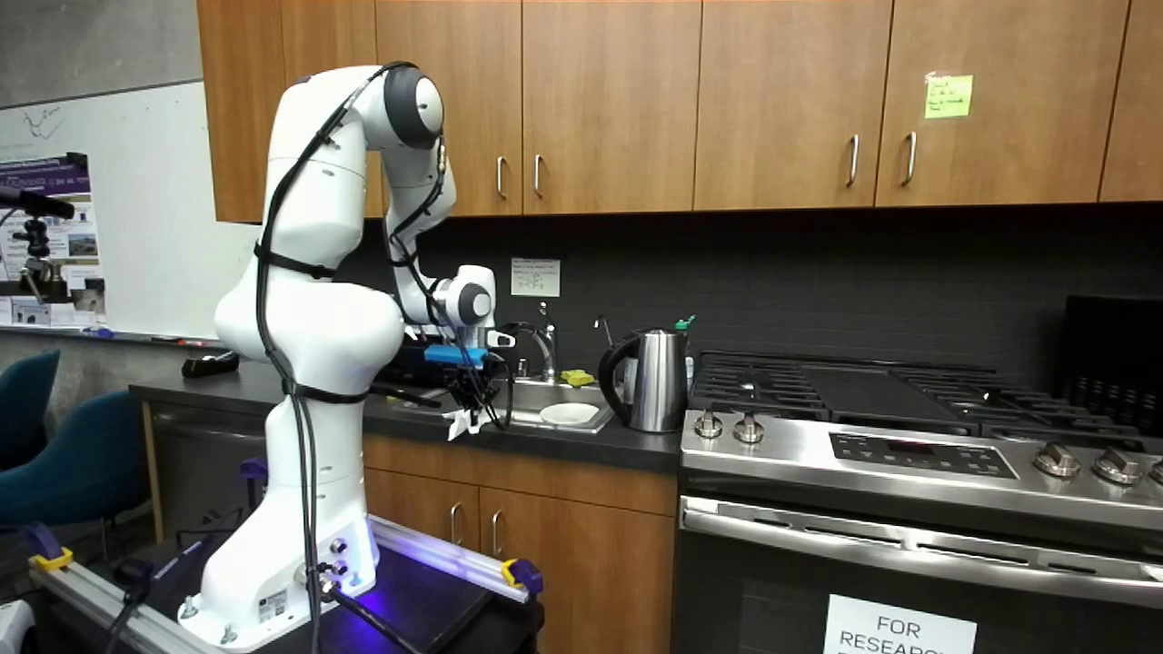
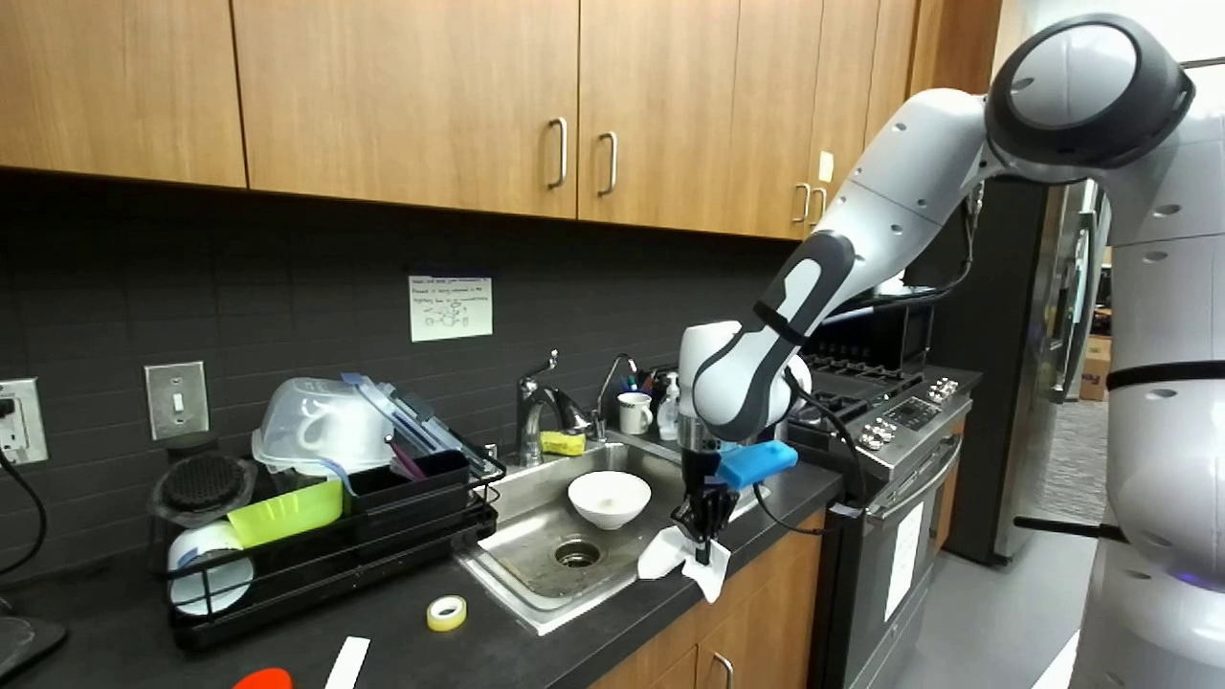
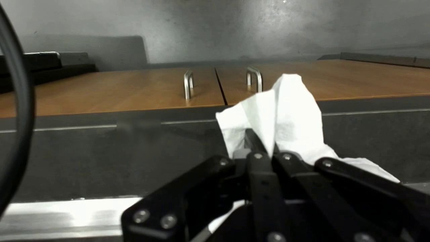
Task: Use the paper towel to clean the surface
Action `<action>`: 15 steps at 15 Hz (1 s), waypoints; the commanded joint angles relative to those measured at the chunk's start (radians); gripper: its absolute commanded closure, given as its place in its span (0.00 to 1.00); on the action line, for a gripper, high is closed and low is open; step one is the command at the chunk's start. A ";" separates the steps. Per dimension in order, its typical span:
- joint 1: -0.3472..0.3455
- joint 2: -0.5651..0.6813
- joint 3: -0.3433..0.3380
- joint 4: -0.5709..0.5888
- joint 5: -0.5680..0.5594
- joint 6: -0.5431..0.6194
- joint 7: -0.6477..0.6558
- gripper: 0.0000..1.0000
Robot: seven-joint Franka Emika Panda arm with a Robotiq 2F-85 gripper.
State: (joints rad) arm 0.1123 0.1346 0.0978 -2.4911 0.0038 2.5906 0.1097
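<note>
1. The gripper (image 2: 703, 549) has its fingers drawn nearly together, pinching a crumpled white paper towel (image 3: 297, 126) whose ends flare out to both sides.
2. The paper towel is at the front strip of the dark countertop (image 3: 94, 161), beside the sink (image 2: 524, 566); whether it touches the countertop cannot be told.
3. A white bowl (image 2: 609, 500) sits in the sink, and a yellow sponge (image 2: 563, 443) rests beside the faucet (image 2: 529, 426).
</note>
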 commanded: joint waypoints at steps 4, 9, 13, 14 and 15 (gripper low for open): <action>-0.037 -0.026 -0.039 -0.057 0.008 0.046 0.013 1.00; -0.070 -0.046 -0.073 -0.088 0.002 0.075 0.012 1.00; -0.099 -0.068 -0.103 -0.115 0.002 0.099 0.007 1.00; -0.106 -0.069 -0.109 -0.120 0.005 0.108 0.005 1.00; -0.112 -0.070 -0.113 -0.126 0.012 0.115 0.000 1.00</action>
State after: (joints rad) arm 0.0187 0.0898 -0.0019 -2.5699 0.0036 2.6709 0.1154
